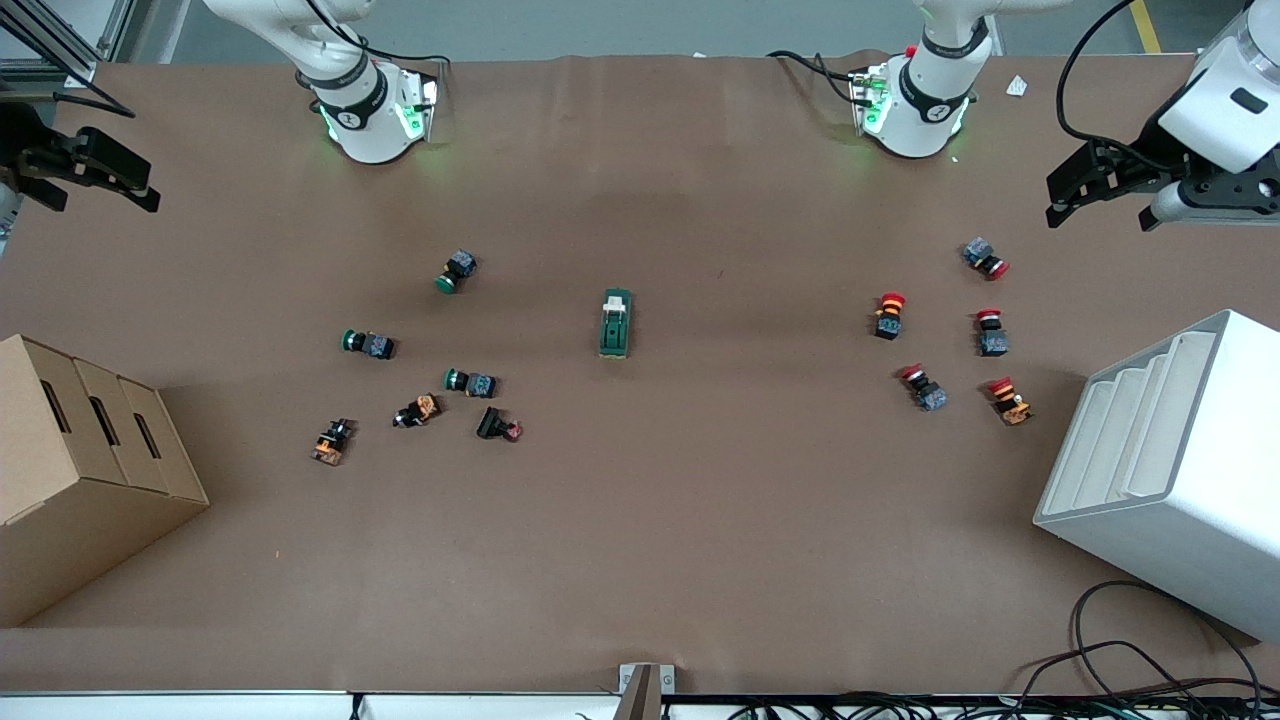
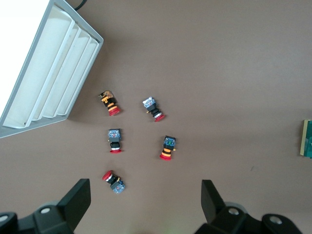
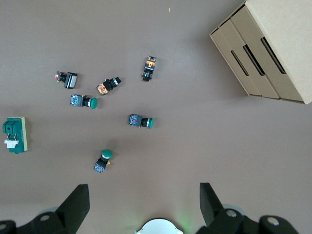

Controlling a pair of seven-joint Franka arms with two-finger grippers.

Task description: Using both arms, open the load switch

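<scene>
The load switch (image 1: 616, 323), a dark green block with a white toggle, lies on the brown table midway between the two arms' ends. It also shows in the right wrist view (image 3: 14, 135), and its edge shows in the left wrist view (image 2: 306, 139). My left gripper (image 1: 1075, 200) hangs open and empty in the air over the left arm's end of the table, with a red push-button (image 2: 113, 181) below it. My right gripper (image 1: 100, 190) hangs open and empty over the right arm's end. Both grippers are well apart from the switch.
Several green, orange and black push-buttons (image 1: 468, 382) lie toward the right arm's end, several red ones (image 1: 922, 386) toward the left arm's end. A cardboard box (image 1: 80, 470) stands at the right arm's end, a white slotted bin (image 1: 1170, 460) at the left arm's end.
</scene>
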